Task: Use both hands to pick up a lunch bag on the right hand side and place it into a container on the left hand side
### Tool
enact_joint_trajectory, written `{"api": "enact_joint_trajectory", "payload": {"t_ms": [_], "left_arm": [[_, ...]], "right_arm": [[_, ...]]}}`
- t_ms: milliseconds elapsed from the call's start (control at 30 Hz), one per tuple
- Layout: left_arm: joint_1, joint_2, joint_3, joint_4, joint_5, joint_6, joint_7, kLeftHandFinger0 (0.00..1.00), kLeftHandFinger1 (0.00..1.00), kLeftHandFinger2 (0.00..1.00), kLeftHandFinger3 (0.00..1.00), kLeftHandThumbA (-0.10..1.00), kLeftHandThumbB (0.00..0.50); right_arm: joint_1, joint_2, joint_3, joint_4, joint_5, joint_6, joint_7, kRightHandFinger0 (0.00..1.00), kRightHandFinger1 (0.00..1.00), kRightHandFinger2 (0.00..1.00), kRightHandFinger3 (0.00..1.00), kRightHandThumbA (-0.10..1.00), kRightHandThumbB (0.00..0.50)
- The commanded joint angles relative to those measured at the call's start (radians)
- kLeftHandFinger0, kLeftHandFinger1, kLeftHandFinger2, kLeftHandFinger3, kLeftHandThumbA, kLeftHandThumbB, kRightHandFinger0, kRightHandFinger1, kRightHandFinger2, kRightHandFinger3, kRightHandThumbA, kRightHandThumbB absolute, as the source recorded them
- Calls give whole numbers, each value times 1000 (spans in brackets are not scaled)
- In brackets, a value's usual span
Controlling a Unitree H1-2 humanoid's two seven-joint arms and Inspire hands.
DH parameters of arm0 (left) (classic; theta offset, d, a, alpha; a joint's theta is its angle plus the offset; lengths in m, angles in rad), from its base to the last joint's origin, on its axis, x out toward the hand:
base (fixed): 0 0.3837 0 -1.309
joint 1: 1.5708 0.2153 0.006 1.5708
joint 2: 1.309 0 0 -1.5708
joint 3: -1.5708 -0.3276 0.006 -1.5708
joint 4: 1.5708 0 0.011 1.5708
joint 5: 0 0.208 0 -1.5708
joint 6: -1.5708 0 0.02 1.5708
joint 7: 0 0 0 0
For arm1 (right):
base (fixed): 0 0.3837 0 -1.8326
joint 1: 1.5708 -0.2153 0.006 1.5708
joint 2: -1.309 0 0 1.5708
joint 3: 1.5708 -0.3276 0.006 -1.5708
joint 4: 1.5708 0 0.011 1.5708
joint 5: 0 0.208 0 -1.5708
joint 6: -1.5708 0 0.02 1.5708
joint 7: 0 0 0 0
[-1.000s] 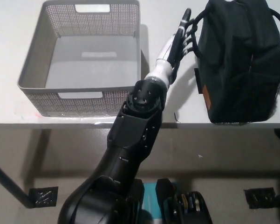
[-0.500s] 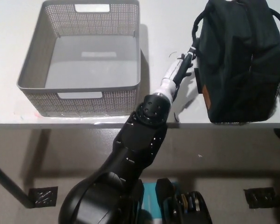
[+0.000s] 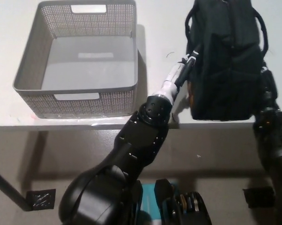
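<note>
White worktop (image 3: 155, 33): lunch bag (image 3: 223, 61) stands at its right front edge, outside grey basket (image 3: 126, 56) at left. My left hand (image 3: 187, 63) presses its side, right hand (image 3: 267, 93) opposite; both hands open. Lift pending

a white table (image 3: 159, 28) filled the upper half of the frame, its front edge running across the middle. below it lay a grey-brown floor (image 3: 47, 159). a dark table leg (image 3: 7, 187) slanted across the lower left corner, ending by a black foot plate (image 3: 40, 198). another black foot plate (image 3: 258, 197) sat at lower right. a teal patch (image 3: 148, 199) showed at bottom centre.
</note>
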Motion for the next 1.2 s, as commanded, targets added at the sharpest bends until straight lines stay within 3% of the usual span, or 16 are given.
{"api": "enact_joint_trajectory", "payload": {"t_ms": [0, 67, 200, 433, 533, 567, 733, 900, 967, 1167], "left_arm": [[-56, -21, -24, 33, 32, -22, 0, 1000, 1000, 1000, 1000, 1000, 358], [-59, -25, -32, 51, 37, -22, 12, 1000, 1000, 1000, 1000, 1000, 345], [-68, -27, -33, 46, 30, -16, -6, 1000, 1000, 1000, 1000, 1000, 339], [-87, -29, -50, 30, 34, -20, -37, 1000, 1000, 1000, 1000, 1000, 281], [-105, -37, -61, 36, 39, -24, -41, 1000, 1000, 1000, 1000, 1000, 279], [-116, -40, -60, 37, 34, -29, -51, 1000, 1000, 1000, 1000, 1000, 295], [-135, -57, -57, 42, 15, -51, -99, 1000, 1000, 1000, 1000, 1000, 292], [-149, -76, -68, 33, 8, -52, -182, 1000, 1000, 1000, 1000, 1000, 314], [-153, -84, -80, 21, 13, -55, -211, 1000, 1000, 1000, 1000, 1000, 353], [-163, -109, -92, -19, 10, -40, -241, 1000, 1000, 1000, 1000, 1000, 344]], "right_arm": [[-74, 132, 19, -35, 15, 2, 40, 1000, 1000, 1000, 1000, 1000, 250], [-64, 166, 75, -106, -42, -41, 2, 1000, 1000, 1000, 1000, 1000, 213], [-47, 177, 103, -184, -47, -22, -53, 1000, 1000, 1000, 1000, 1000, 172], [-31, 179, 114, -267, -33, 5, -140, 1000, 1000, 1000, 1000, 1000, 165], [-15, 172, 120, -327, -24, 26, -153, 1000, 1000, 1000, 1000, 1000, 156], [-15, 168, 119, -344, -23, 25, -165, 1000, 1000, 1000, 1000, 1000, 129], [27, 166, 131, -472, -41, 64, -238, 1000, 1000, 1000, 1000, 1000, 90], [108, 179, 150, -696, -83, 148, -365, 1000, 1000, 1000, 1000, 1000, 82], [142, 185, 152, -795, -106, 186, -420, 1000, 1000, 1000, 1000, 1000, 73], [191, 192, 147, -950, -119, 232, -486, 1000, 1000, 1000, 1000, 1000, 46]]}}
